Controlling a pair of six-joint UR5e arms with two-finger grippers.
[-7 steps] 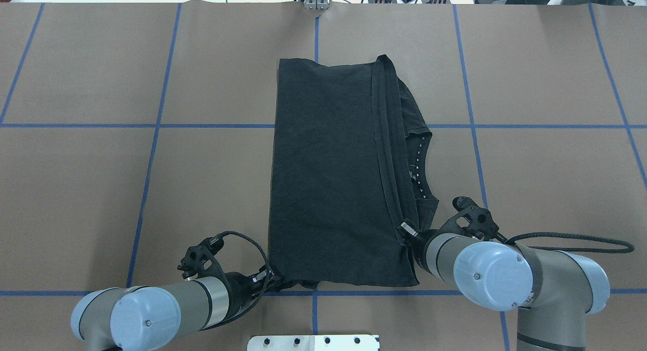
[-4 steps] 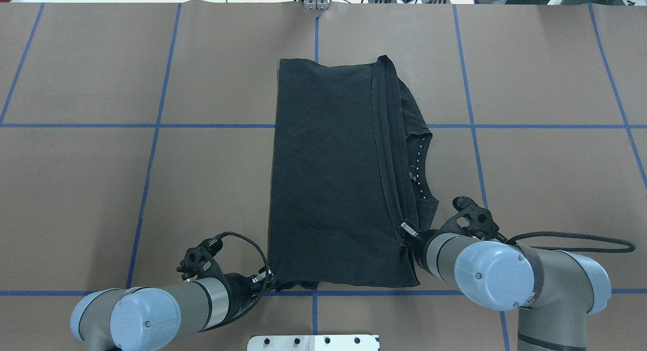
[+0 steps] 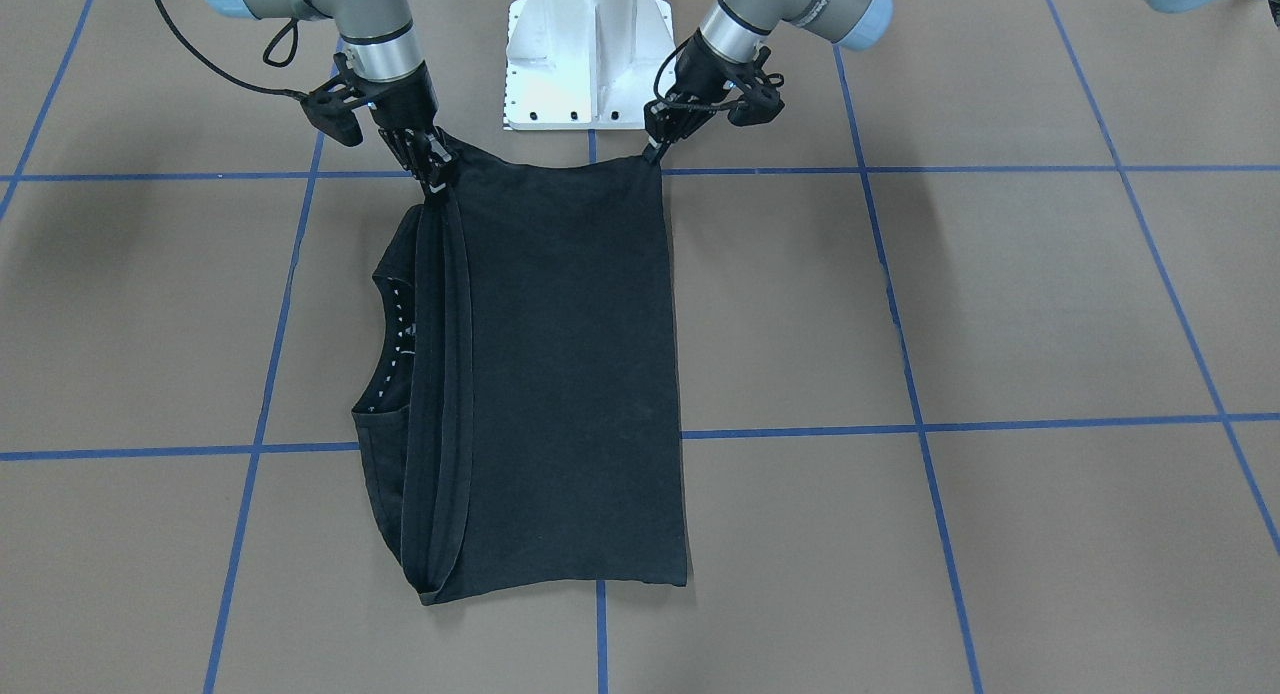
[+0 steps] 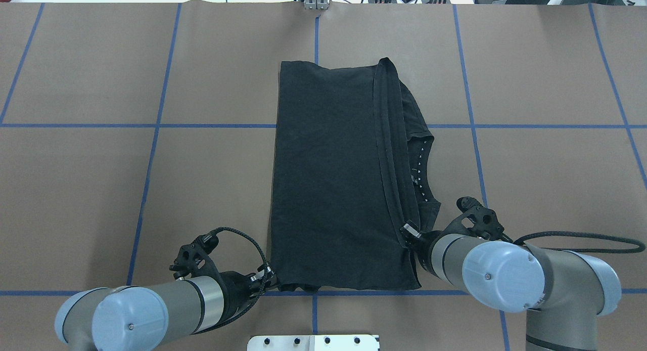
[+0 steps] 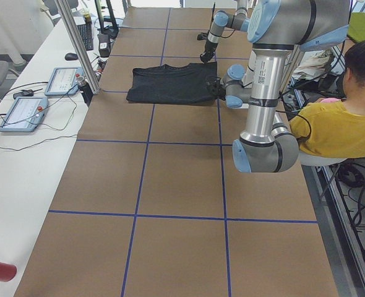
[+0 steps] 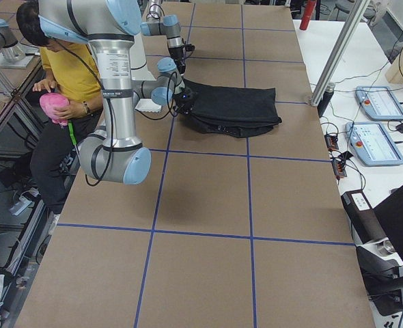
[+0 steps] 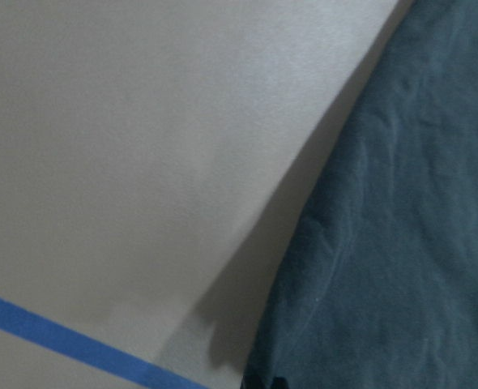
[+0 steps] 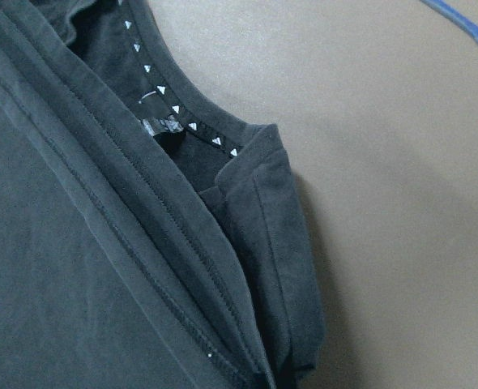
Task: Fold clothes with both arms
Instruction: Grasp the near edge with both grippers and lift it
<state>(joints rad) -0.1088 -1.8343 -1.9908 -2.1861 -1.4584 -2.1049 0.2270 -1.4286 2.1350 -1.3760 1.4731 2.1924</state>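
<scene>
T-shirt (image 3: 560, 374) gripped at both near corners, tugged slightly towards the robot's edge.
Front view: left end effector (image 3: 655, 152) and right end effector (image 3: 437, 174) each pinch a corner of the folded T-shirt, mid-worktop (image 3: 1000, 304). Overhead: the left one has risen slightly, probably tensioning the cloth before the next fold.

We are seeing bright, even light from above on the bench (image 3: 1000, 304), with soft, faint shadows lying on it. The left wrist view is looking blurred, the shirt (image 7: 401, 243) throwing a dark shadow.
</scene>
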